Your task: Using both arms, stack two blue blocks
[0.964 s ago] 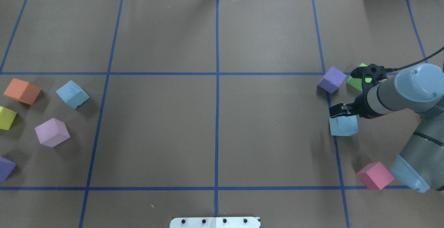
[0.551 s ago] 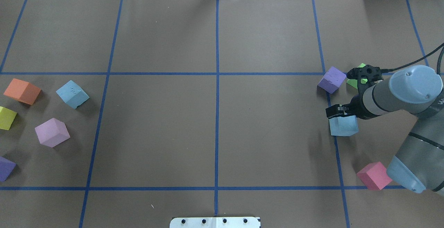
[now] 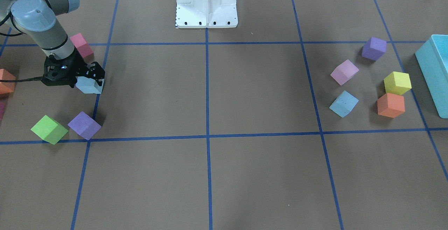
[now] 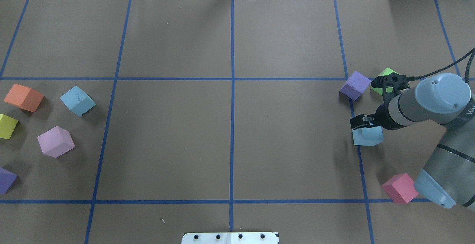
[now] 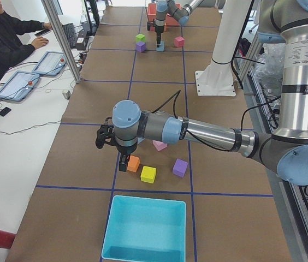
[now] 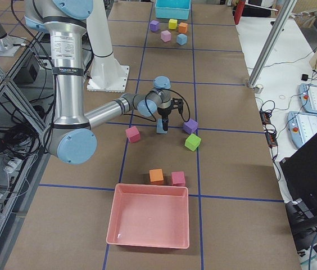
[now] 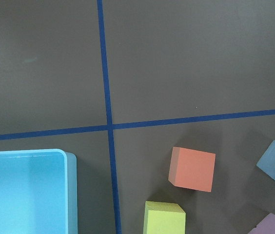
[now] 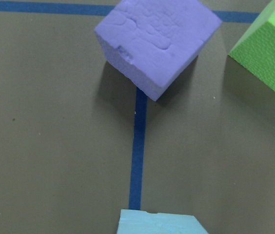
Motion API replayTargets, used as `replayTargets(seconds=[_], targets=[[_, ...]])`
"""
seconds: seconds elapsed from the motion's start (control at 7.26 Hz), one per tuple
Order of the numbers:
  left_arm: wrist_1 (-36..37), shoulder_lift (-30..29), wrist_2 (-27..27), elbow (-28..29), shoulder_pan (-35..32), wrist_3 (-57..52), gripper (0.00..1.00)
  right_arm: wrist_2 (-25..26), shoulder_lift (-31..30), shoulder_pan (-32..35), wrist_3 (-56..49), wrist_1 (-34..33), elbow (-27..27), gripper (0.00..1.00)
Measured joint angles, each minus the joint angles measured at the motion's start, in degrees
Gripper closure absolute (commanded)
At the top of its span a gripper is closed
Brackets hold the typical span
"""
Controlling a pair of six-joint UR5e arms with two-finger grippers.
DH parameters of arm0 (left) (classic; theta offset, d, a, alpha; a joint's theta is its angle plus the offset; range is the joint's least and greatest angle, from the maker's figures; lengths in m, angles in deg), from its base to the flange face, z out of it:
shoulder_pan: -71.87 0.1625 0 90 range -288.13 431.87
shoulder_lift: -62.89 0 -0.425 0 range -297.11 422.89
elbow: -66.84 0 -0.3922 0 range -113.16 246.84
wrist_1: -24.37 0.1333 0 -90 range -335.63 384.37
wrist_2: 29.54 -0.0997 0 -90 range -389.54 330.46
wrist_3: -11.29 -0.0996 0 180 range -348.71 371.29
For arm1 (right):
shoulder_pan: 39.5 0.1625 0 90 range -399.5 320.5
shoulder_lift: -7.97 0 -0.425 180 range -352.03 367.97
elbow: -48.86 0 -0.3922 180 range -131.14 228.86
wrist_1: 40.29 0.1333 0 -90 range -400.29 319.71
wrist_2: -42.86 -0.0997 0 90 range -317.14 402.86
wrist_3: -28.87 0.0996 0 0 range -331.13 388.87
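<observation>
Taking the white base mount (image 3: 206, 4) as reference: the right gripper (image 4: 362, 122) is pointing straight down onto the right-side blue block (image 4: 369, 137), which is sitting flat on the surface (image 4: 167, 143) well out to the mount's right and forward of it. The jaws are looking spread, with a finger standing at each side of that block. The left-side blue block (image 4: 77, 101) is lying well out to the mount's left, also forward of it, with no gripper touching it. The left gripper (image 5: 122, 162) is hanging farther out from the mount on that side, near an orange cube (image 5: 133, 163). Only the side view is showing it, so I cannot tell whether it is spread or closed.
</observation>
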Motion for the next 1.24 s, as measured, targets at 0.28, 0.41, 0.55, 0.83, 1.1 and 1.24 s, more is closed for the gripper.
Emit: replayTargets(seconds=[0.28,0.41,0.55,0.83,1.1,1.24], targets=[[0.0,0.0,-0.1,0.1,0.0,0.0,0.0,0.7,-0.2,-1.3,0.3,0.0,0.0,0.13],[0.0,0.0,-0.1,0.3,0.0,0.0,0.0,1.2,-0.3,-2.0,0.2,0.1,0.1,0.17],[0.0,0.0,-0.2,0.4,0.0,-0.1,0.0,1.4,-0.4,-2.3,0.0,0.1,0.2,0.21],[0.0,0.0,-0.2,0.5,0.0,-0.1,0.0,1.3,-0.3,-2.4,-0.5,0.2,0.4,0.4],[-0.1,0.0,-0.2,0.4,0.0,-0.1,0.0,1.0,-0.3,-2.3,-1.2,0.2,0.4,0.47],[-0.1,0.0,-0.2,0.3,0.0,-0.1,0.0,0.9,-0.2,-2.3,-1.3,0.1,0.3,0.47]])
